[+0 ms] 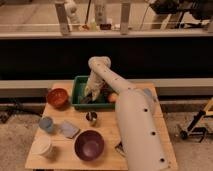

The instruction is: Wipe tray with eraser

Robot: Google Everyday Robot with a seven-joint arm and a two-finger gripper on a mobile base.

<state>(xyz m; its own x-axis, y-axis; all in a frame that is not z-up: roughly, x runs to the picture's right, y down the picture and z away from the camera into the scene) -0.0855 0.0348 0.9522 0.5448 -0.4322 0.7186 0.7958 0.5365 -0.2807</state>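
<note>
We see our pincer [90, 96] down inside the green tray [78, 85]; we cannot tell its state.

wooden desk [107, 131]: green tray [79, 92], red bowl [57, 97], purple bowl [89, 145], metal cup [91, 118], grey pads [69, 129], white cup [43, 147]; pincer [89, 98] over tray.

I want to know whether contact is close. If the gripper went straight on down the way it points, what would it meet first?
Most likely the floor of the tray: the gripper points down into it. Depth is unclear.
</note>
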